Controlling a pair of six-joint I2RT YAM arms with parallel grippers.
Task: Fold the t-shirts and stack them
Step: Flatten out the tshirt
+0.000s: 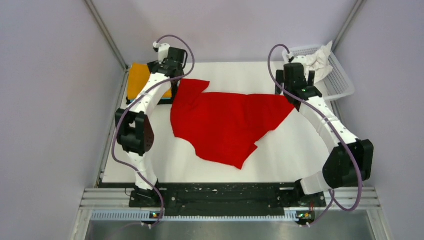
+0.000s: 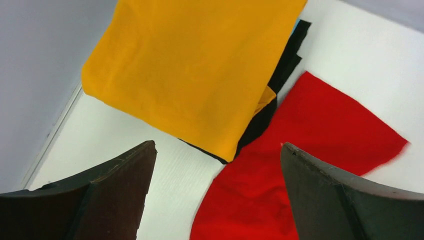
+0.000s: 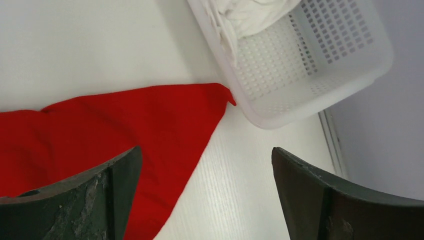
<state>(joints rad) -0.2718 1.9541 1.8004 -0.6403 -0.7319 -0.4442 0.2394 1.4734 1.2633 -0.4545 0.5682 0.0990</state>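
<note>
A bright red t-shirt lies spread and rumpled on the middle of the white table. A folded orange t-shirt lies on a folded black one at the far left. A white t-shirt sits in the mesh basket. My left gripper is open and empty above the red shirt's far left corner, beside the orange shirt. My right gripper is open and empty above the red shirt's far right corner.
A white plastic mesh basket stands at the far right corner, and in the right wrist view it is just beyond the red corner. Grey walls close in the table on the left, right and back.
</note>
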